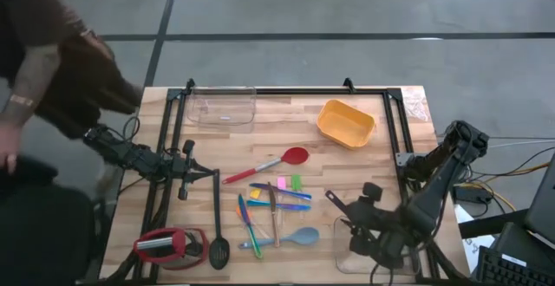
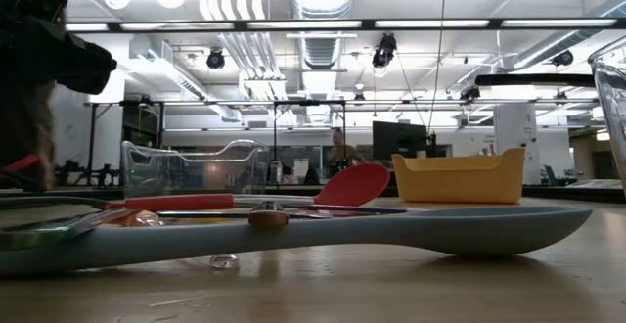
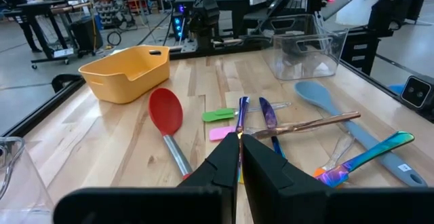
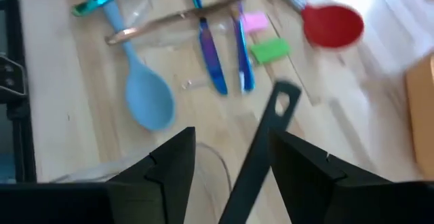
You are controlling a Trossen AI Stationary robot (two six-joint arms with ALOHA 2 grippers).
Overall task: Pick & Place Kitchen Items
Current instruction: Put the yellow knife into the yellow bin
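A black spoon's handle (image 4: 271, 125) runs up between the fingers of my open right gripper (image 4: 230, 137), over the clear tub (image 1: 368, 253) at the near right. The handle's free end (image 1: 333, 199) sticks out toward the table's middle. There lie a red-headed spatula (image 1: 277, 161), a grey-blue spoon (image 1: 299, 236), thin coloured sticks (image 1: 279, 196) and pink and green pieces (image 1: 289, 183). A second black spoon (image 1: 218, 234) lies near the left. My left gripper (image 3: 241, 157) waits shut at the table's left side, holding nothing. My right gripper stands open around the black spoon's handle (image 4: 254, 163), coming from above at a slant. A gap shows between the handle and one finger (image 4: 173, 163). Whether the other finger (image 4: 302, 163) touches the handle I cannot tell.
An orange tub (image 1: 345, 123) stands at the far right and another clear tub (image 1: 222, 107) at the far left. A squat red-and-black object (image 1: 169, 244) sits at the near left corner. A person (image 1: 35, 78) stands beyond the table's left edge.
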